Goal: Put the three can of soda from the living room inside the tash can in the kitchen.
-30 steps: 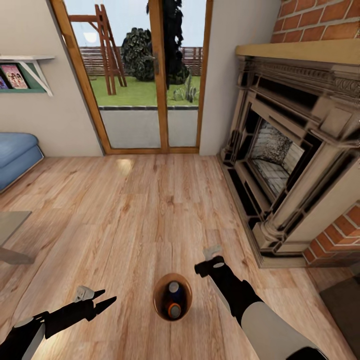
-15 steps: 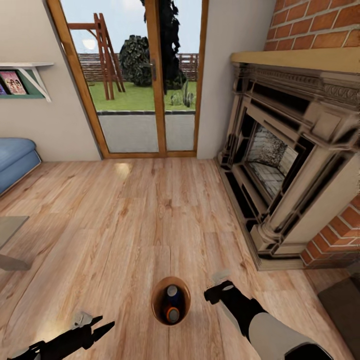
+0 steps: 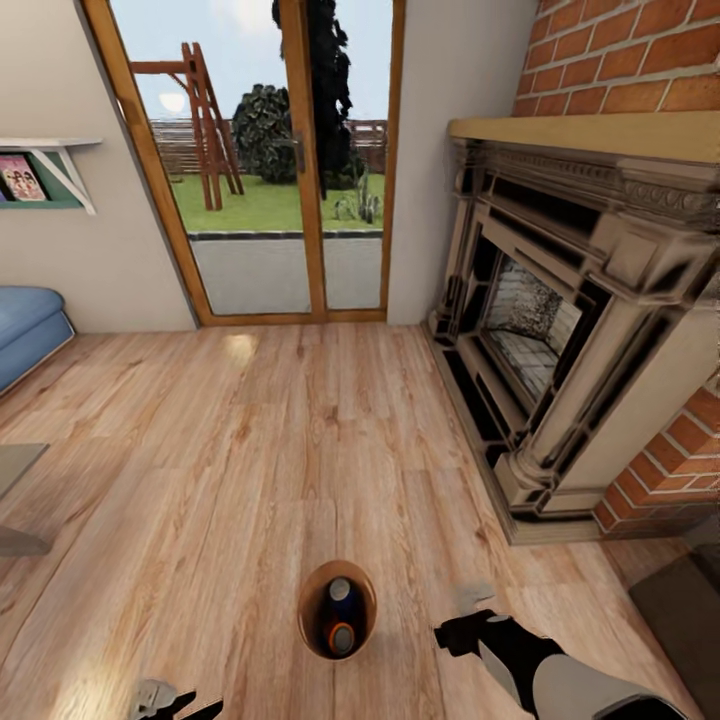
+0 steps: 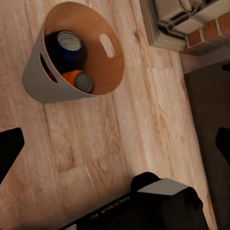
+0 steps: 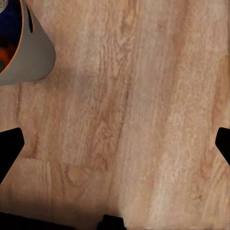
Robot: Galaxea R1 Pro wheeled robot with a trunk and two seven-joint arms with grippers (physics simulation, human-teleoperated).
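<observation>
The tash can (image 3: 337,608), pale grey outside and tan-brown inside, stands on the light wood floor of the living room just ahead of me. Inside it lie a dark blue can of soda (image 3: 340,592) and an orange one (image 3: 342,636); a third can is hidden. The left wrist view looks down into the bin (image 4: 36,72) onto the blue can (image 4: 67,45) and the orange can (image 4: 81,80). My left gripper (image 3: 175,705) is open at the bottom edge, left of the bin. My right gripper (image 3: 468,622) is open, right of the bin, holding nothing.
A large stone fireplace (image 3: 560,330) under a red brick chimney (image 3: 640,60) fills the right side. Glass doors (image 3: 270,180) are straight ahead. The corner of a blue sofa (image 3: 25,325) and a low table edge (image 3: 15,470) sit at left. A dark mat (image 3: 690,610) lies at right.
Both arms have drawn back toward the bottom edge of the head view, the left one nearly out of frame. The whole picture has shifted slightly. The bin and cans have stayed put.
</observation>
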